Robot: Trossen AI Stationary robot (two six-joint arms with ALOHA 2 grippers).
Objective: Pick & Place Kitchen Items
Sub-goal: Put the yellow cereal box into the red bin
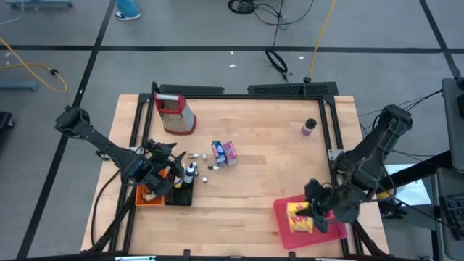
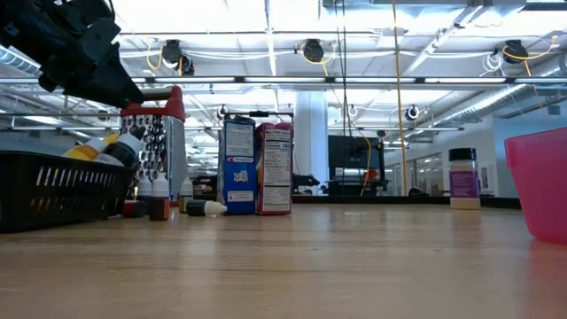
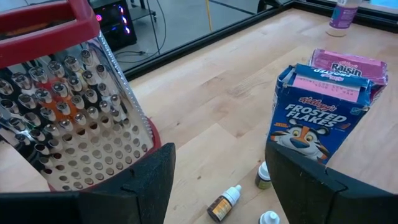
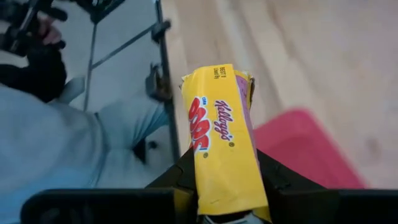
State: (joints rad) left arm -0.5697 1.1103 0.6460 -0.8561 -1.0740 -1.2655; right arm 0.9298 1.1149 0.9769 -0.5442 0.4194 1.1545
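Note:
My right gripper [image 1: 317, 203] is shut on a yellow carton [image 4: 221, 137] above the pink bin [image 1: 330, 235] at the table's near right. My left gripper [image 3: 217, 171] hangs open over the black basket [image 1: 181, 196] at the near left and holds nothing. Beyond its fingers a blue carton [image 3: 317, 118] and a pink carton [image 3: 348, 65] stand upright side by side mid-table. Little bottles [image 3: 222, 204] lie on the wood near them. More bottles sit in the basket [image 2: 53, 186]. My right gripper pinches the yellow carton between its two fingers [image 4: 281, 180], which press on the broad faces at its rear end [image 4: 214, 196]. The carton points forward out of the fingers, a printed narrow side up. It is lifted clear, over the bin's edge [image 4: 311, 149].
A red-topped metal grater [image 1: 174, 114] stands at the far left, close in front of my left gripper. A purple-labelled jar [image 1: 309, 127] stands at the far right. An orange tray [image 1: 148, 196] lies beside the basket. A person in grey [image 4: 56, 143] stands off the table's near side.

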